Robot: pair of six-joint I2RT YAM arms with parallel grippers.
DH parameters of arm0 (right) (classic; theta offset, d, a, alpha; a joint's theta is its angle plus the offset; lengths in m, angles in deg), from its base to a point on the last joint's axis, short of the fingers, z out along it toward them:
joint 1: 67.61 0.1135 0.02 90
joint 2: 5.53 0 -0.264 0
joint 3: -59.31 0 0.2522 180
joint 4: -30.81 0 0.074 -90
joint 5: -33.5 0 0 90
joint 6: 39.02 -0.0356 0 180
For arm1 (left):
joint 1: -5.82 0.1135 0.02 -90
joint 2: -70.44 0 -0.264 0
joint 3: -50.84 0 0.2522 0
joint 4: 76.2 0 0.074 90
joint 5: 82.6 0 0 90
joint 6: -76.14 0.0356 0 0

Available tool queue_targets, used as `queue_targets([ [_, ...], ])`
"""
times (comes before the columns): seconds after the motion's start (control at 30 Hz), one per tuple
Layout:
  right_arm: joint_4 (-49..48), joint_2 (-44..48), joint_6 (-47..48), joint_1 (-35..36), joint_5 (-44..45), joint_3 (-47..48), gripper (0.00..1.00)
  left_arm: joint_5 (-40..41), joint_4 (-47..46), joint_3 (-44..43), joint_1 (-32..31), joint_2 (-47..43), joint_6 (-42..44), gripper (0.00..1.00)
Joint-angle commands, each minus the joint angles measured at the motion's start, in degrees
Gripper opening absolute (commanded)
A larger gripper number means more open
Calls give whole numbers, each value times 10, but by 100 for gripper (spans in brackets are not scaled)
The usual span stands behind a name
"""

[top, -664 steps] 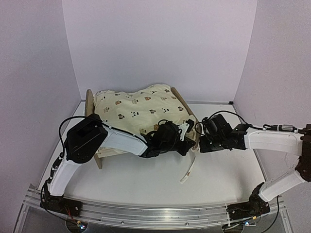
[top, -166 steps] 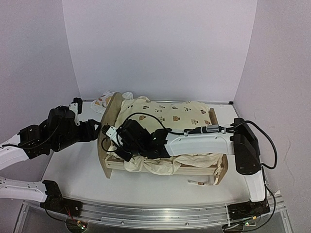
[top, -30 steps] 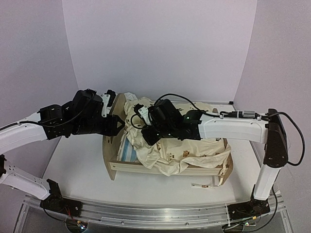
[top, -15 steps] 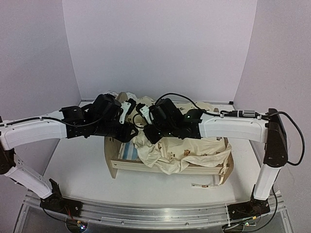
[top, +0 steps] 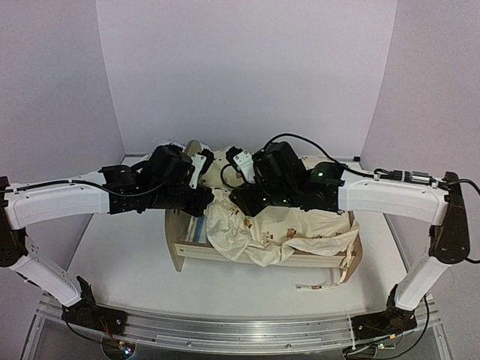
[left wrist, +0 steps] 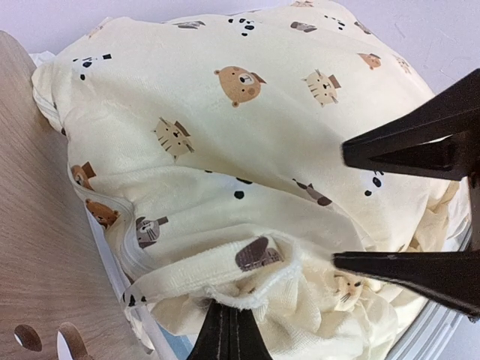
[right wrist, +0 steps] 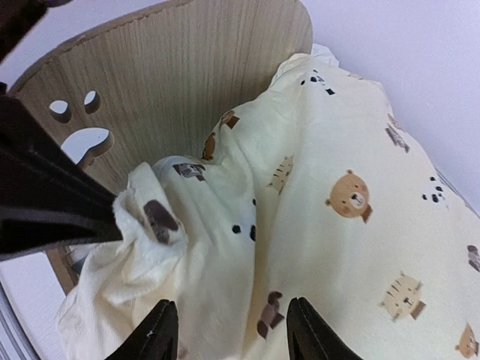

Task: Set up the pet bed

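Observation:
The pet bed (top: 262, 256), a light plywood frame, stands mid-table with a strip of its blue-striped base (top: 196, 229) showing at the left. A cream animal-print quilt (top: 289, 232) lies bunched across it and spills over the front rail. My left gripper (left wrist: 229, 330) is shut on a folded edge of the quilt (left wrist: 247, 150) beside the paw-cutout end board (right wrist: 187, 82). My right gripper (right wrist: 232, 337) hovers open just over the quilt (right wrist: 352, 225), facing the left one. In the top view the left gripper (top: 208, 196) and right gripper (top: 238, 199) almost meet.
A thin cream strap (top: 322, 283) lies on the table in front of the bed's right corner. Lavender walls close in the back and both sides. A metal rail (top: 240, 330) runs along the near edge.
My left gripper came in from the left and shut on the quilt's edge. My right gripper opened, let go of that edge and drew back slightly to the right.

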Motion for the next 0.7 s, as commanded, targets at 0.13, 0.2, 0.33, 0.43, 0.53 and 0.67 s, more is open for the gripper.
queue_targets([
  [0.13,11,134,-79,2,-190,-86,55,20,-59,-19,0,10,-13,0],
  [0.2,9,125,-87,22,-236,-94,54,22,-63,-24,0,13,-17,0],
  [0.33,-7,71,-80,72,-242,-88,52,29,-68,-34,0,19,-31,0],
  [0.43,-33,23,-88,84,-243,-77,49,37,-70,-41,0,21,-39,0],
  [0.53,-74,-20,-88,94,-244,-70,47,45,-68,-45,0,20,-43,0],
  [0.67,-139,-56,-70,105,-181,-74,46,52,-66,-45,0,15,-46,0],
])
